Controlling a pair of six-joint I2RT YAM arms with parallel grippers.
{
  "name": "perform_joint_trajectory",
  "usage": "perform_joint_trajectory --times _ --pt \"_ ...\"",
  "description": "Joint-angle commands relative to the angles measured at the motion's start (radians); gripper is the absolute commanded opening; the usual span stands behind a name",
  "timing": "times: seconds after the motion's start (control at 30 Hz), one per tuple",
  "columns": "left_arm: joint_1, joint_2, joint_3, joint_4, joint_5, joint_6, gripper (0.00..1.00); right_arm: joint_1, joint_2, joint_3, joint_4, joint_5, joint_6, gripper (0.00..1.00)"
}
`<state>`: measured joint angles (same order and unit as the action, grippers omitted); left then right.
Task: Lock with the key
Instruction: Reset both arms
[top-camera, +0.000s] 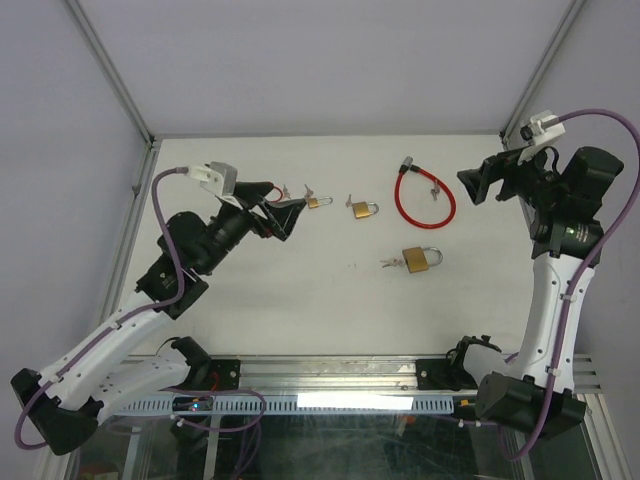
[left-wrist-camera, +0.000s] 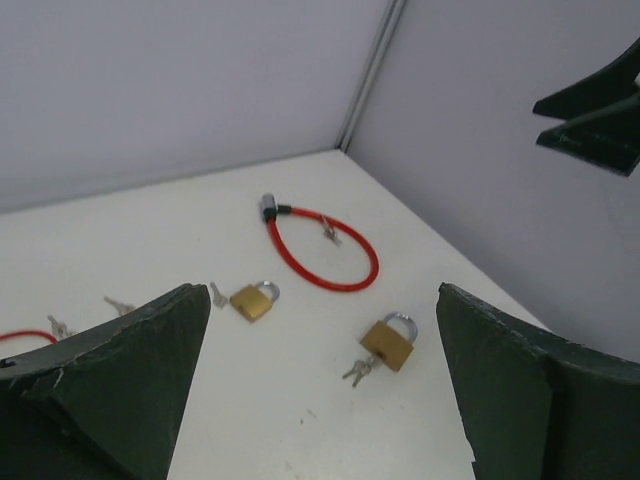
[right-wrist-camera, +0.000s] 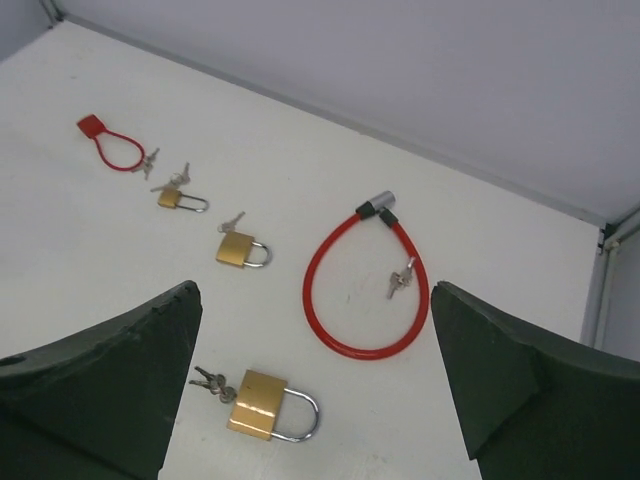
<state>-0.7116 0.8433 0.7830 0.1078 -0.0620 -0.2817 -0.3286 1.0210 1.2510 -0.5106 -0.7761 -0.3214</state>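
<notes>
Right wrist: padlock (right-wrist-camera: 262, 402) far from end effector (right-wrist-camera: 315, 298)

1. We see a brass-coloured, satin metal body and a shiny silvery shackle on the large padlock (right-wrist-camera: 263, 403).
2. The red cable lock (right-wrist-camera: 306, 295) looks to us coated in smooth, glossy plastic.
3. The table (right-wrist-camera: 120, 260) is white, matt and smooth.
4. On the left gripper (left-wrist-camera: 320, 290) we see fingers (left-wrist-camera: 130, 380) of dark, matt material with rough edges.
</notes>
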Motion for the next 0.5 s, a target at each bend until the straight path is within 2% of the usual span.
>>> perform_joint_trajectory --times 0.0,0.17,0.3,0.47 --pt "0.008 -0.024 0.174 -0.147 0.008 0.073 0.99 -0.006 0.008 0.111 -0.026 -0.118 0.150 1.00" --pt "0.009 -0.068 0.234 -0.200 0.048 0.069 0.99 -0.005 -0.016 0.158 -0.018 0.043 0.405 1.00" --pt "0.008 -0.102 0.252 -0.222 0.050 0.073 0.99 -0.004 -0.024 0.188 -0.037 0.104 0.434 1.00" --pt "0.008 -0.118 0.264 -0.251 0.053 0.086 0.99 -0.006 -0.032 0.186 -0.031 0.047 0.440 1.00"
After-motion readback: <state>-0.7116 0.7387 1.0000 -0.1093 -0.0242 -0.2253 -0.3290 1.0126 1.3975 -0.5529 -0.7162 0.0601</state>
